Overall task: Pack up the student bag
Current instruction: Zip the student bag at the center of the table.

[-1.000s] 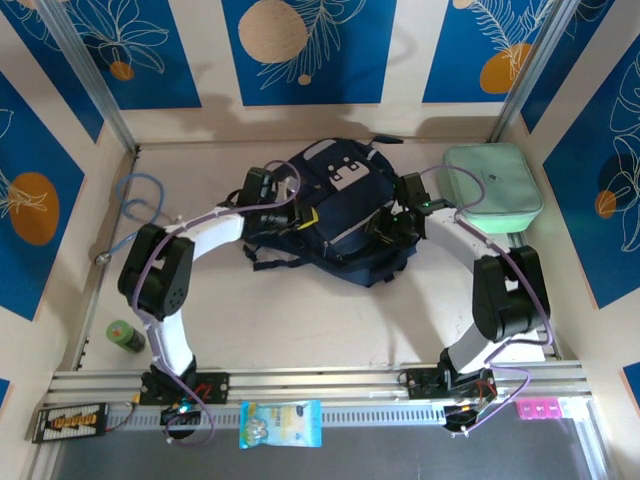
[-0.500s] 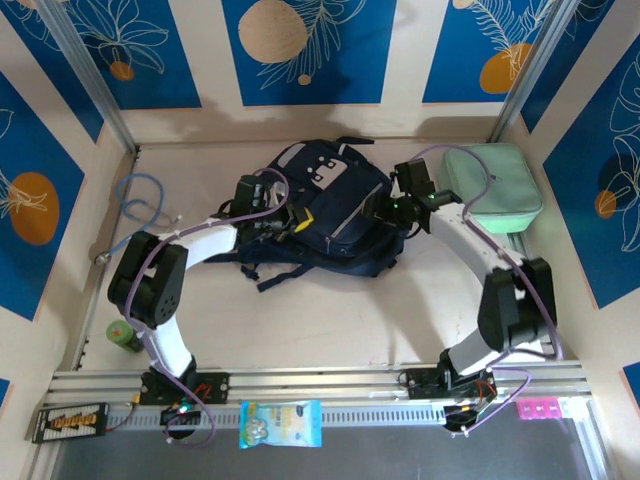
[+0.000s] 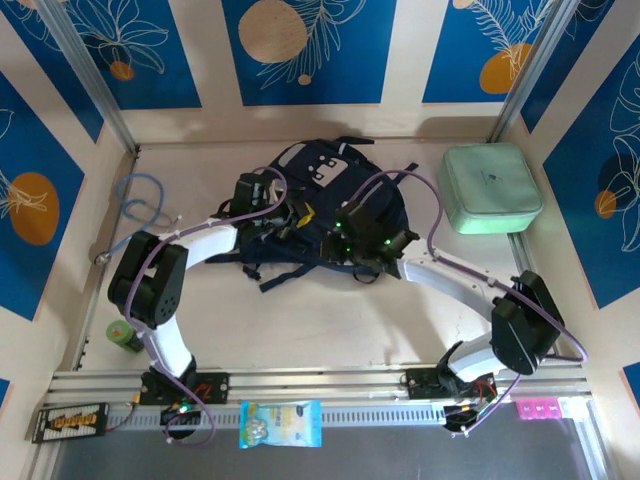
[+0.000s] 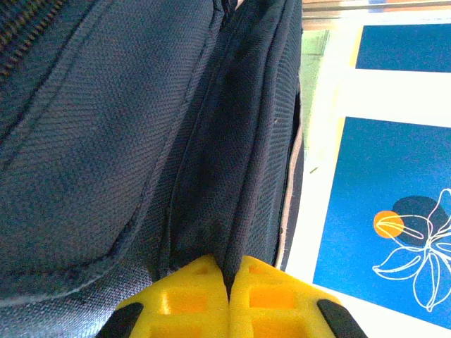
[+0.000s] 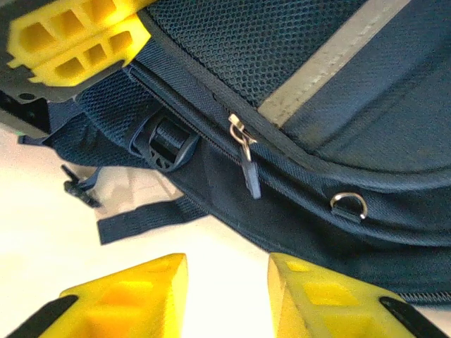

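Within left hand, student bag fold

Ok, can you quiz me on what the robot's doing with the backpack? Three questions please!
1. True or false: the left gripper is shut on a fold of the student bag.
2. What sits on the table to the right of the bag? A) a mint green case B) a red ball C) a book
3. Fill in: the right gripper is open, and just beyond its fingers hangs the bag's metal ___.
Key: 1 true; 2 A; 3 zip pull.
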Available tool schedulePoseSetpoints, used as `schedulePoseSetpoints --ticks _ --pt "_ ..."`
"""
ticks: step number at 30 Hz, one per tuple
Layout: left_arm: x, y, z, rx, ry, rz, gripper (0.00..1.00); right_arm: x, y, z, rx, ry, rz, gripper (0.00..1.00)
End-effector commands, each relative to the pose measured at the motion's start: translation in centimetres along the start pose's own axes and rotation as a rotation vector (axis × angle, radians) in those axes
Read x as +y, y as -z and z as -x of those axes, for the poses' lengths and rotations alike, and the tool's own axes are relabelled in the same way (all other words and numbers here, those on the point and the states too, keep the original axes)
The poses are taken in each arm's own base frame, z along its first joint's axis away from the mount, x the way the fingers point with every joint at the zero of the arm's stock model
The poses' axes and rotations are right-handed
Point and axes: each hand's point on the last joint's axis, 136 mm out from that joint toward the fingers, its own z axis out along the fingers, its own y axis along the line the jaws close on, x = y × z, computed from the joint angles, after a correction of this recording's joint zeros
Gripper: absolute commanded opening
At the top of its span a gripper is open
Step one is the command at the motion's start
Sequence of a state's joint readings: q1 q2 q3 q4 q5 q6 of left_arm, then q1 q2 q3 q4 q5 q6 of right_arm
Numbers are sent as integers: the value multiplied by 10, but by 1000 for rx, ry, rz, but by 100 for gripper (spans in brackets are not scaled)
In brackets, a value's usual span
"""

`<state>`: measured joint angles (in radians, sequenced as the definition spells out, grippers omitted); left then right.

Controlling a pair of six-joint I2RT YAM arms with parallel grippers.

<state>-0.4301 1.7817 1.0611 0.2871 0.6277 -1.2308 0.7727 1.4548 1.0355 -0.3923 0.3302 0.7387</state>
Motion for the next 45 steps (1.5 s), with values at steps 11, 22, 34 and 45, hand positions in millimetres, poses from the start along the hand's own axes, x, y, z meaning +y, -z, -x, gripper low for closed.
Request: schedulePoseSetpoints --ticks 11,22,34,45 --pt "-49 5 9 -19 -92 -154 0 -1 -32 22 -110 -35 -118 30" --pt "-48 2 9 -13 -85 -157 0 4 -29 34 -153 -14 -112 25" --pt "-48 1 7 -3 -80 -171 0 -10 -31 45 -172 -75 -225 23" --pt "-48 2 7 -4 -87 -164 0 -28 -33 46 -169 -120 -360 8"
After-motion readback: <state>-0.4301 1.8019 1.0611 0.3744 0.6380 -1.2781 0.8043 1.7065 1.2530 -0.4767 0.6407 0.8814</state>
